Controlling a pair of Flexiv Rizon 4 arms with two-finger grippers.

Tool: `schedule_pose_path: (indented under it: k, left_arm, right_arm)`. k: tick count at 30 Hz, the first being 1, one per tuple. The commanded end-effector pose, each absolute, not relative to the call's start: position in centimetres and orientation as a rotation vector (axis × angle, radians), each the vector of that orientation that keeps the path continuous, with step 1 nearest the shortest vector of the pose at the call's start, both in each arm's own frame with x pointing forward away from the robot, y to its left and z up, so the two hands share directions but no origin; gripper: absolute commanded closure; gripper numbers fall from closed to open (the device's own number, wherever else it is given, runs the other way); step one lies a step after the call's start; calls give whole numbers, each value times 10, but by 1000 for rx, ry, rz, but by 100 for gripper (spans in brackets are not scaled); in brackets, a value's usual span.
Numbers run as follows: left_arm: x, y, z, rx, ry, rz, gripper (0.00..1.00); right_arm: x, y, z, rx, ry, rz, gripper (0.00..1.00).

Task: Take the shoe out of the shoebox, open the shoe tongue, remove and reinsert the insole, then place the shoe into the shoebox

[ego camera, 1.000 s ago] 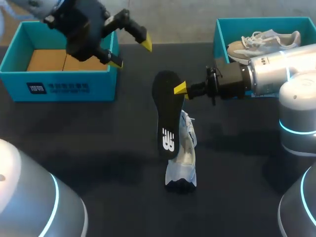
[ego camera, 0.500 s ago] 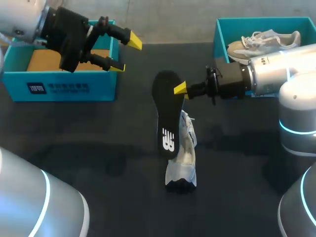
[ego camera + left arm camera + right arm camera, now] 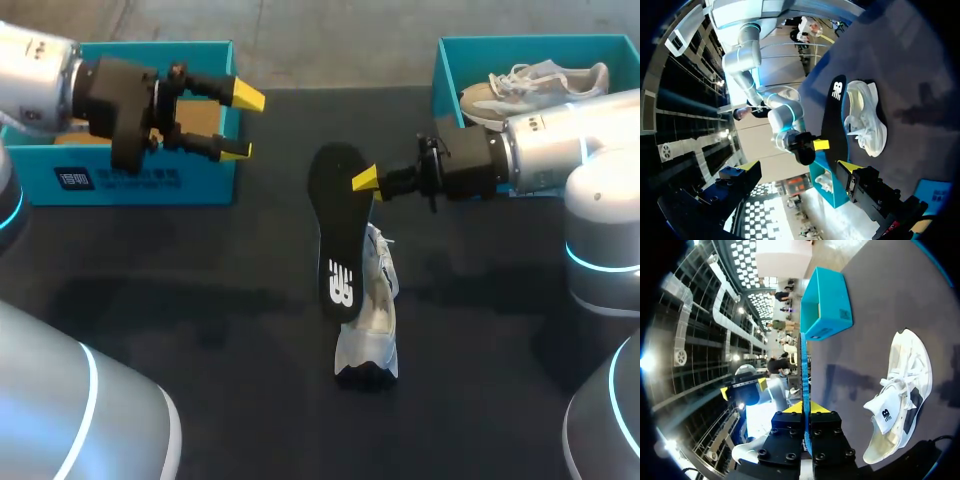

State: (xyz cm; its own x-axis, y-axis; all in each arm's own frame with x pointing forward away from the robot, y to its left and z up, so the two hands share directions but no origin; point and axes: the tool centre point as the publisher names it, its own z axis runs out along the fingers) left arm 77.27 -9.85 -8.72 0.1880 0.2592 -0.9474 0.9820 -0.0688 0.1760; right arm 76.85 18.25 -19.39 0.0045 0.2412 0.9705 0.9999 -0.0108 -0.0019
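On the dark desk (image 3: 200, 300) the job is sitting, by my reading, between pulling the insole and putting it back. The insole is already out and reinsertion is not yet begun.

- An empty shoebox (image 3: 140, 180) is standing at the far left. A second box (image 3: 447, 70) at the far right is carrying another shoe (image 3: 535, 85).
- The shoe (image 3: 372, 320) is lying near the desk's centre, well apart from both boxes. Its long axis is running far-to-near, with the heel seemingly facing the robot and the toe pointing at the far edge.
- The black insole (image 3: 338, 230) is hanging beside and above the shoe, roughly parallel to it and held nearly level. Its broad end is pointing far, and its logo end is pointing near, at about the same height. I cannot tell whether the two are touching.
- The right end effector (image 3: 366, 180) is pinching the insole's far end edge-on, fingers narrow.
- The left end effector (image 3: 243, 123) is hovering by the shoebox's right end, fingers spread wide, carrying nothing.

Next move, as I am judging it: laying the insole in line with the shoe and feeding the broad end in under the tongue toward the toe. The shoe is looking likely to slide, so the left end effector is probably going to be needed to steady it.
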Motion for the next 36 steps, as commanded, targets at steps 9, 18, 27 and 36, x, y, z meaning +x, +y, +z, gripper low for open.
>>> schedule_pose_path:
  k: [9,18,27,36]
  left_arm:
    - [763,-80,-133,1360,1137,-957,0]
    - [776,-91,-153,1346,1092,-997,0]
    - [784,-102,-160,1327,1021,-1029,0]
    - [785,-113,-165,1352,995,-1050,0]
  right_arm:
    - [768,183,-194,-1399,-1381,-1089,100]
    - [768,183,-194,-1399,-1381,-1089,100]
    - [768,183,-194,-1399,-1381,-1089,100]
    - [768,183,-194,-1399,-1381,-1089,100]
